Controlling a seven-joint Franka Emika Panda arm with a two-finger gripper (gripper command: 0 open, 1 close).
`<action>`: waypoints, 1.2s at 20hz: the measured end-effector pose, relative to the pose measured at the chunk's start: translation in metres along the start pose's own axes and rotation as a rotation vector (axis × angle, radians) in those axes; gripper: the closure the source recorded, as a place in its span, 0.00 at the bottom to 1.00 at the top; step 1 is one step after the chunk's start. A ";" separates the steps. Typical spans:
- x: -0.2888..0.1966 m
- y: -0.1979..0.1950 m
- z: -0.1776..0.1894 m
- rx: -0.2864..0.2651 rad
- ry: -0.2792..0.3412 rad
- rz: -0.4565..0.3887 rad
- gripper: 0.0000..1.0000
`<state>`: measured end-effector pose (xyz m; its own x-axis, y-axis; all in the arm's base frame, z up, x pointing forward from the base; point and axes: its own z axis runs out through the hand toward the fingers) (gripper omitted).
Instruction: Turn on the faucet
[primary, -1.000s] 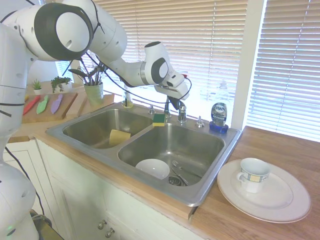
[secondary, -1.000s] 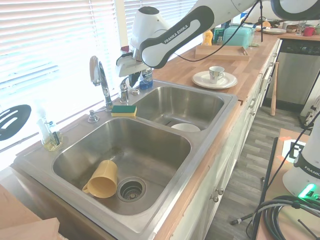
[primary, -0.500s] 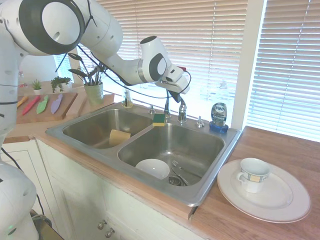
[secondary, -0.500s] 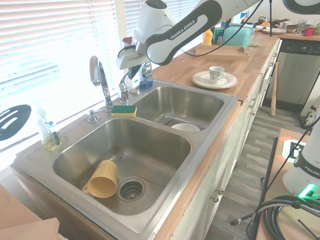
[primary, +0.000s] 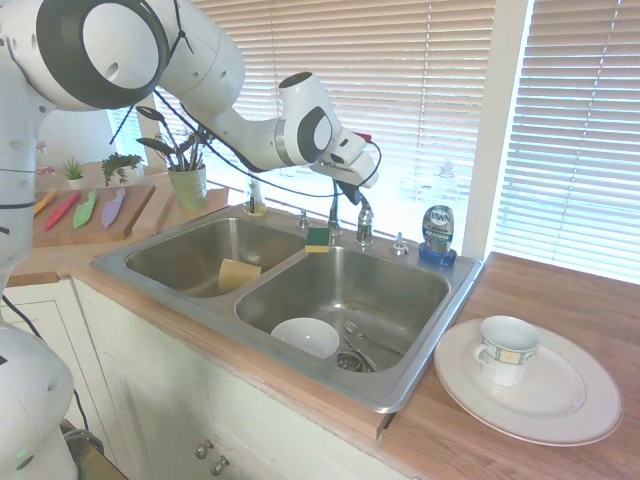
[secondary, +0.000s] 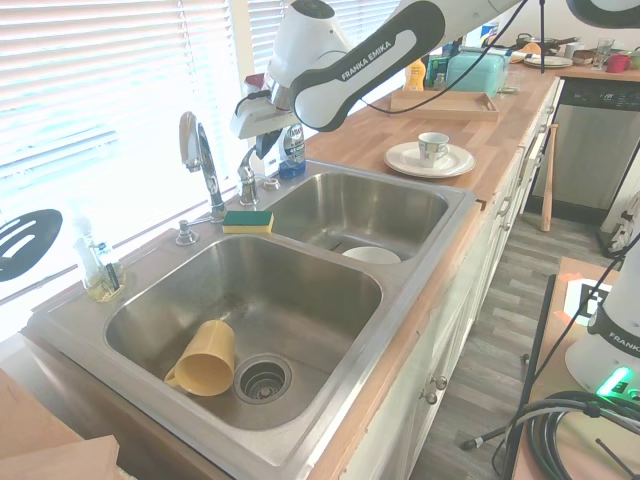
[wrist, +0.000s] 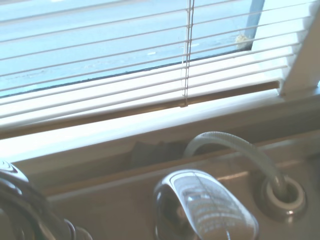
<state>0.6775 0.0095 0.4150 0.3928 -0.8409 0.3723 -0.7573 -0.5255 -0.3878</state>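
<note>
The faucet (secondary: 200, 160) is shiny chrome, with a thin arched spout standing behind the divider of the double sink. Its short lever handle (secondary: 247, 178) stands just right of the spout base, also seen as handle (primary: 365, 222) and, close up, as the rounded chrome handle (wrist: 202, 207). My gripper (secondary: 264, 150) hangs just above and slightly behind the handle, and I cannot see contact with it. In the first exterior view the gripper (primary: 351, 191) sits up and left of the handle. No water shows at the spout.
A green-yellow sponge (secondary: 247, 220) lies on the sink divider. A dish-soap bottle (primary: 437, 232) stands right of the faucet, with a small chrome cap (primary: 399, 243) between. A yellow cup (secondary: 203, 360) and a white bowl (primary: 305, 336) lie in the basins. A plate with mug (primary: 510, 350) sits on the counter.
Over the last second the gripper rose from down around the handle to just above it. Since half a second ago it has hardly moved.
</note>
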 end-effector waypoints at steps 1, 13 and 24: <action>-0.003 0.003 0.003 -0.030 -0.013 -0.009 1.00; -0.041 0.075 -0.014 -0.466 -0.288 -0.093 1.00; -0.077 0.186 -0.117 -0.463 -0.350 -0.111 0.00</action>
<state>0.4453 -0.0080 0.4132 0.5723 -0.8179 0.0585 -0.8195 -0.5680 0.0756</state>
